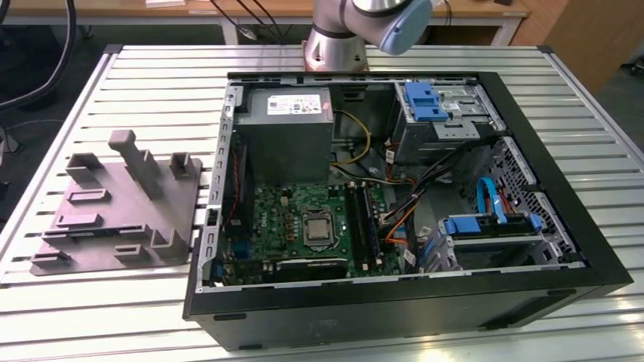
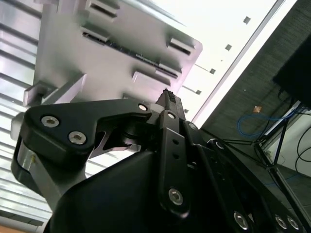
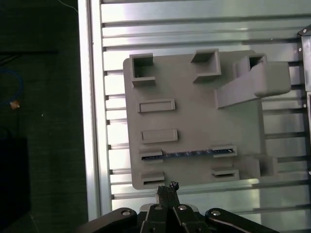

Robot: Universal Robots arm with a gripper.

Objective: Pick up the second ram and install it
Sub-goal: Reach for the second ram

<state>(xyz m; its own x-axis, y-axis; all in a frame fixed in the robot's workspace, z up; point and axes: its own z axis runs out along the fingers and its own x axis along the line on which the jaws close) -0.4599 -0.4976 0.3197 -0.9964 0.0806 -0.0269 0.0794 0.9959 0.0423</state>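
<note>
The second ram [image 3: 187, 154] stands on edge between two slotted holders on the grey fixture plate [image 3: 194, 111]. The plate lies on the slatted surface [image 1: 131, 83] at the exterior view's left, beside the open computer case [image 1: 403, 317]. In the first wrist view the gripper [image 3: 167, 186] hangs near the plate's edge, fingers pressed together, holding nothing, apart from the ram.

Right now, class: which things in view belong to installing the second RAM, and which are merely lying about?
Belonging: long dark green-blue ram strip, grey plastic fixture plate, square green motherboard, black gripper.
Lying about: grey metal power-supply box, blue plastic drive caddies.
</note>
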